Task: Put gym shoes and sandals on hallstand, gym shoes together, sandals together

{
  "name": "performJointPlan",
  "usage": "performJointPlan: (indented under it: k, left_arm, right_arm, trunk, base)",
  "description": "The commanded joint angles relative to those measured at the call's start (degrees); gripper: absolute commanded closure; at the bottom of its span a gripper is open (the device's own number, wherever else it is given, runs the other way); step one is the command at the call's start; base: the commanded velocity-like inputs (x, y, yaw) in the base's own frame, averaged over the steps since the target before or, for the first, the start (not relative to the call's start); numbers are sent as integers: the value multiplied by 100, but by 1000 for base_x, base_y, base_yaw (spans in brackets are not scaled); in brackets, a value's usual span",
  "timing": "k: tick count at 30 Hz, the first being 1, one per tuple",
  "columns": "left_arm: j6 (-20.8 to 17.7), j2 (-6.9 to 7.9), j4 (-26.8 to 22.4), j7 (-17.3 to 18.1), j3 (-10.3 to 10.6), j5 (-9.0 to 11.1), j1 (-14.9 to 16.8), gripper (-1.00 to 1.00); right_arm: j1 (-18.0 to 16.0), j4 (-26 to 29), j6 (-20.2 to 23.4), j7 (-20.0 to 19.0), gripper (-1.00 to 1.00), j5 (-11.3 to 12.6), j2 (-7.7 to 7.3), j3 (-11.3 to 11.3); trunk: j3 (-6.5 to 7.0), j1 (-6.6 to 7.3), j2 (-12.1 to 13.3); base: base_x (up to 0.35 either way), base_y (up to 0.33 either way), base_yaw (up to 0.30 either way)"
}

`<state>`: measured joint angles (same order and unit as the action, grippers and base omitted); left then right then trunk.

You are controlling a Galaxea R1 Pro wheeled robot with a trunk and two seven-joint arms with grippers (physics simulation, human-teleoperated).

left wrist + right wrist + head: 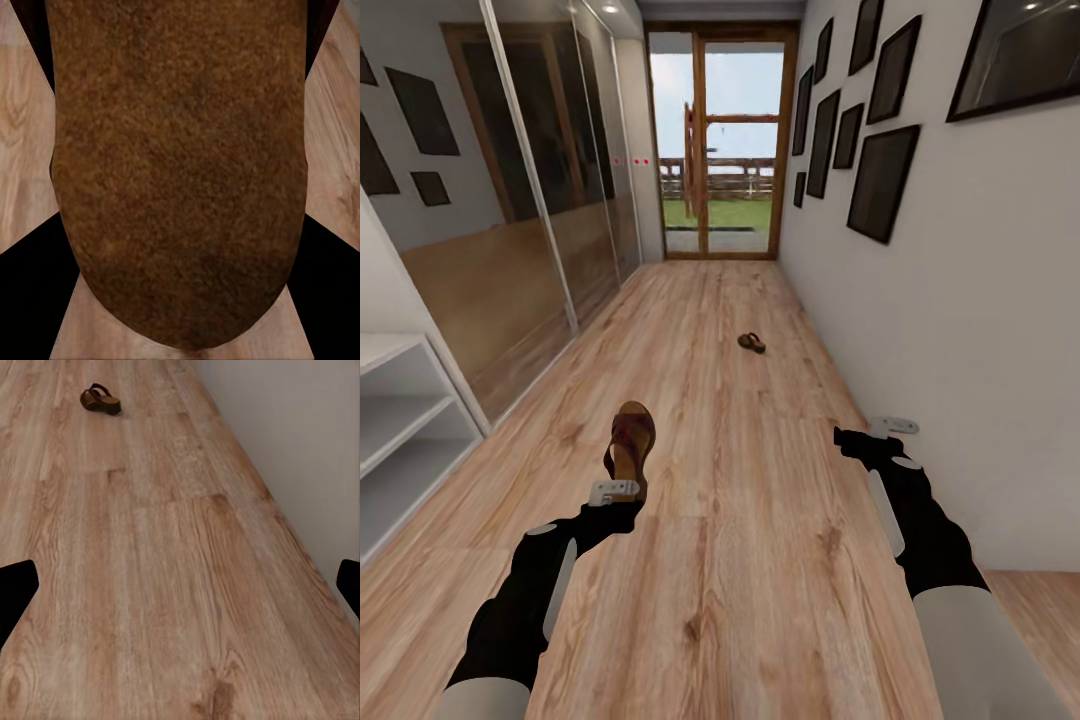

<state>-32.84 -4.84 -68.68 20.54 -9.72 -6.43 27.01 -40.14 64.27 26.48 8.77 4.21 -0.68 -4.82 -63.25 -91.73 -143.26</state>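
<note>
— What's in my left gripper [616, 491]?

— A sandal [631, 446]. I have it pinched at the heel, its long axis running straight ahead from the jaws, down the corridor. In the left wrist view its brown sole [180, 172] sits between the fingers.

— And the right gripper [891, 428]?

— Spread and empty, near the right wall.

— Where's the other sandal [751, 342]?

— On the floor [760, 560], well ahead, nearer my right arm.

— The rack [405, 420]?

— At the left edge, beside my left arm. I judge I should turn left and set this sandal down there first.
</note>
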Motion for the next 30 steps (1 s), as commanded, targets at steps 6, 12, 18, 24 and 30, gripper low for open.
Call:
performJointPlan:
  k: [6, 12, 18, 24, 30]
  left_arm:
    - [-20, -8, -5, 56, -21, -52, 5, 100]
    - [-20, -8, -5, 56, -21, -52, 0, 100]
    - [-21, -8, -5, 56, -21, -52, 4, 100]
    - [-21, -8, -5, 56, -21, -52, 4, 100]
    - [-21, -8, -5, 56, -21, -52, 5, 100]
  right_arm:
    - [-2, 7, 23, 36, -100, 45, -3, 8]
    - [-2, 7, 24, 37, -100, 45, -3, 8]
    - [-2, 7, 24, 37, -100, 45, -3, 8]
    - [-2, 7, 24, 37, -100, 45, -3, 8]
    - [-2, 7, 24, 32, -100, 45, -3, 11]
  trunk:
    - [-5, -2, -2]
    - [-5, -2, -2]
    - [-5, -2, -2]
    - [-5, -2, -2]
    - [-5, -2, -2]
  base:
    - [347, -68, 0]
    - [348, -102, 0]
    - [348, -119, 0]
    - [348, -122, 0]
    - [348, -101, 0]
